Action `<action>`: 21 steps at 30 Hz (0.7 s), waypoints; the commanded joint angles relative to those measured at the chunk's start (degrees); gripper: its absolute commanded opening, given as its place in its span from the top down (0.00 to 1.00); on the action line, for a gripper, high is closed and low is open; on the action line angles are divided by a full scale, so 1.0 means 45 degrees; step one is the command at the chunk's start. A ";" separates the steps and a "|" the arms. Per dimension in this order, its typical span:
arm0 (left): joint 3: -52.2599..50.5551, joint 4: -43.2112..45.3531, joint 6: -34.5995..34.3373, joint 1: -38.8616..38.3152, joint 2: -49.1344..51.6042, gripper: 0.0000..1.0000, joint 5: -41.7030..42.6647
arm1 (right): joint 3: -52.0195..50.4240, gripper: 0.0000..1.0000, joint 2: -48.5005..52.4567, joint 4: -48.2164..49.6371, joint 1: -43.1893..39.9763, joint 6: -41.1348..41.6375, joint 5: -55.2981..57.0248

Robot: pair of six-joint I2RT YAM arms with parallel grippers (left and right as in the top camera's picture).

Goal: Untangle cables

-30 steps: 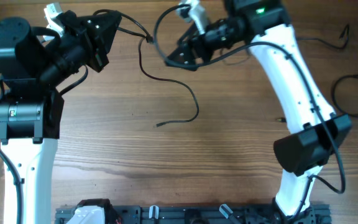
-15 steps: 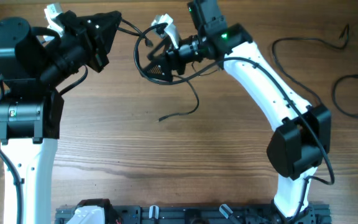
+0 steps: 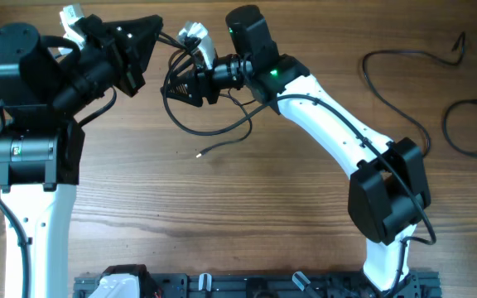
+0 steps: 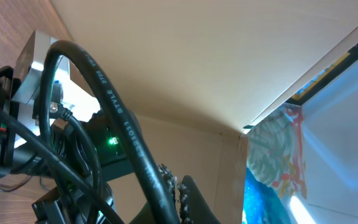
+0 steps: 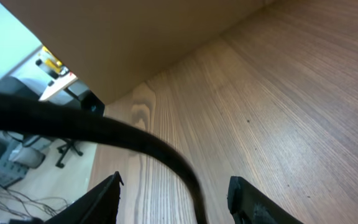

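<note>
**Overhead view.** The left gripper [image 3: 154, 31] points right along the far edge of the table [image 3: 222, 215]. It is closed, and the cable [image 3: 208, 132] runs out from its tip. The right arm [image 3: 330, 124] reaches across from the near right. The right gripper [image 3: 175, 83] sits just beside the left one, among the cable's loops. One loop sags toward the near side, and the plug [image 3: 198, 153] lies free on the wood. Other cables [image 3: 392, 70] lie well apart at the far right, partly cut off by the frame edge. The right jaws show behind a dark loop here.

**Right wrist view.** This view shows the fingers [image 5: 107, 196]. They stand apart, and the cable [image 5: 135, 138] passes between them with neither finger seen pressing it.

**Left wrist view.** The left fingers show at the bottom centre. A black cord [image 4: 120, 127] with printed lettering crosses close to the lens; it is possibly the held cable. The right arm's green lamp [image 4: 110, 140] glows behind it.
</note>
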 commanded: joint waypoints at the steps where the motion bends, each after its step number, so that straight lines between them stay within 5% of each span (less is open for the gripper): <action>1: 0.0107 0.0078 -0.0015 0.0029 -0.0010 0.93 0.0350 | -0.0078 0.49 0.0102 0.0209 0.0044 0.1141 0.0194; 7: 0.0107 0.0078 -0.0019 0.0019 -0.0010 0.93 0.0350 | -0.0078 0.72 0.0097 0.0573 0.0117 0.3099 0.0389; 17: 0.0107 0.0083 -0.0073 0.0019 -0.0010 0.93 0.0345 | -0.0107 0.64 0.0112 0.0141 0.0379 0.3507 0.1501; 21: 0.0107 0.0083 -0.0073 0.0019 -0.0010 0.93 0.0345 | -0.0107 0.85 0.0170 0.0185 0.0491 0.3517 0.1758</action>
